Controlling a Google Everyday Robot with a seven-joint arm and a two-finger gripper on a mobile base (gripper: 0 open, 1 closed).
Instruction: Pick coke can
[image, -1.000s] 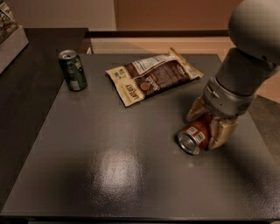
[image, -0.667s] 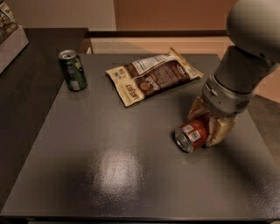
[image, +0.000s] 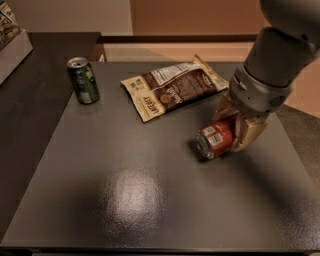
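The coke can (image: 214, 140) is red with a silver end and a white label patch. It lies on its side, silver end toward the left, between my gripper's tan fingers (image: 251, 134). My gripper (image: 234, 126) is shut on the can at the right of the dark table (image: 125, 190) and seems to hold it just above the surface, with a shadow under its left end. The grey wrist and arm (image: 265, 80) come in from the upper right.
A dark green can (image: 83, 80) stands upright at the table's far left. A brown and cream snack bag (image: 172, 88) lies flat at the back middle, just left of my gripper. A second dark counter (image: 30, 100) adjoins on the left.
My gripper and the coke can have moved slightly up and back from the table surface. The green can and the bag have not moved.
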